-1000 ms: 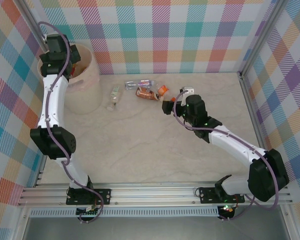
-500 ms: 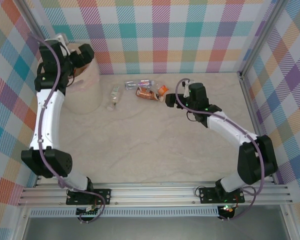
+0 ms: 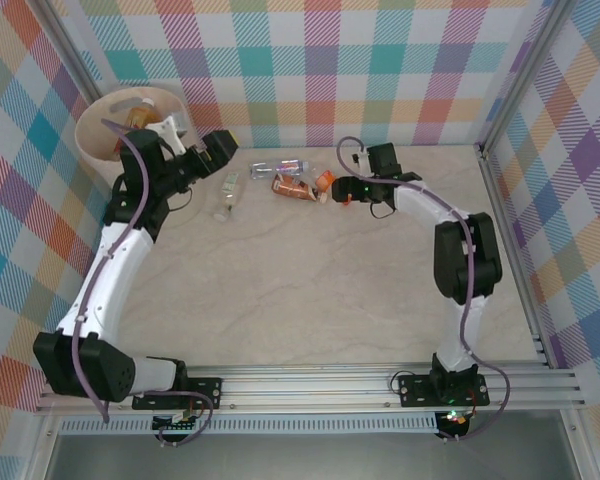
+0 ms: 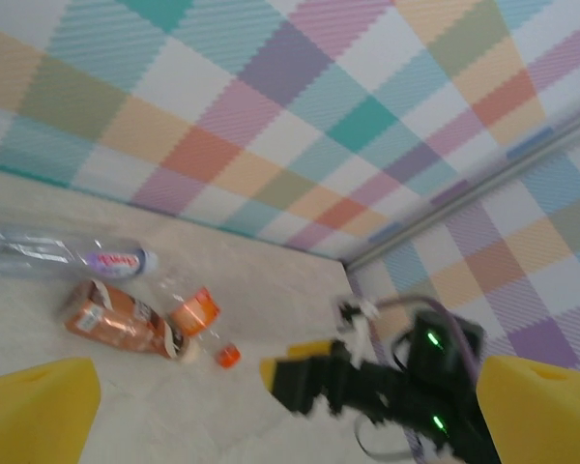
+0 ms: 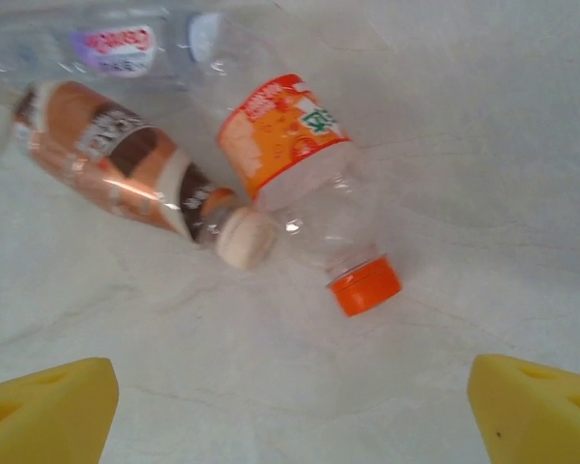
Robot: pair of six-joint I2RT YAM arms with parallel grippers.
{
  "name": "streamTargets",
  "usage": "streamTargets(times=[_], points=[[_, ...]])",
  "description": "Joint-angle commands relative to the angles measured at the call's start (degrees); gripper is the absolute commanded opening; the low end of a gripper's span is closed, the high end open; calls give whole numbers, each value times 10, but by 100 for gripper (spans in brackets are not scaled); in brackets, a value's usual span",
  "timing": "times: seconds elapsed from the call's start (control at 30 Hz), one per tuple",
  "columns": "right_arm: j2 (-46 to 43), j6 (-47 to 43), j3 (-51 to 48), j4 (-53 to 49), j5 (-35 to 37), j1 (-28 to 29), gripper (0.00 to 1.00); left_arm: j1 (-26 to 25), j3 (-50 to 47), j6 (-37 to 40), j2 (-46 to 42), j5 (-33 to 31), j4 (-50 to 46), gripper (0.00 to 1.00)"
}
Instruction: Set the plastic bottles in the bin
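Several plastic bottles lie at the back of the table: a green-and-white one (image 3: pixel 227 193), a clear blue-labelled one (image 3: pixel 278 167), a brown one (image 3: pixel 292 187) and an orange-labelled one (image 3: pixel 325 181). My right gripper (image 3: pixel 332 194) is open just right of the orange-labelled bottle (image 5: pixel 295 169), whose orange cap (image 5: pixel 365 288) lies ahead of the yellow fingertips (image 5: pixel 43 411); nothing is between them. The brown bottle (image 5: pixel 126 174) touches it. The pale bin (image 3: pixel 95 125) stands at the back left. My left gripper (image 3: pixel 223 152) hangs open and empty beside the bin, facing the bottles (image 4: pixel 121 322).
Plaid walls close the back and both sides, with a metal post in the back right corner (image 3: pixel 485 150). In the left wrist view the right gripper (image 4: pixel 300 377) shows beyond the orange-labelled bottle (image 4: pixel 195 314). Bare marble tabletop (image 3: pixel 310 290) spreads in front of the bottles.
My left arm has swung off the top of the bin, rightward toward the bottles. The right gripper has travelled down to the orange-labelled bottle, its jaws narrowing slightly.
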Motion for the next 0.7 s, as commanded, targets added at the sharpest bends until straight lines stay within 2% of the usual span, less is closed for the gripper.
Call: streamTargets(times=[0.0, 0.3, 0.5, 0.67], points=[[47, -58, 70, -82, 12, 0, 83, -8, -26, -2, -39, 0, -8, 100], [186, -158, 254, -236, -6, 0, 75, -9, -83, 31, -94, -63, -98, 100], [260, -169, 370, -308, -22, 5, 72, -9, -99, 43, -113, -91, -105, 100], [324, -163, 471, -372, -13, 12, 67, -9, -104, 54, -105, -90, -109, 100]])
